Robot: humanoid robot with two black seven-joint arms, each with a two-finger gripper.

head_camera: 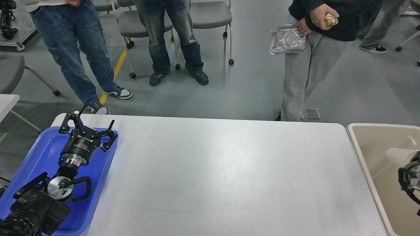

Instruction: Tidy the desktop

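Observation:
The desktop (223,170) is a wide white tabletop with rounded corners, and its surface is bare. My left gripper (88,126) is open and empty, hovering over the far end of a blue tray (39,154) at the table's left end. My right arm comes in at the right edge. Its gripper (407,159) is mostly cut off by the frame and holds a white cup (395,154) on its side over the beige bin (354,137). Its fingers are hidden.
The beige bin stands against the table's right end. Four people stand beyond the far edge; one holds a clear plastic tray (287,39) and a crumpled paper ball (330,20). Grey chairs (210,14) stand behind them. Another white table corner (6,101) shows at the left.

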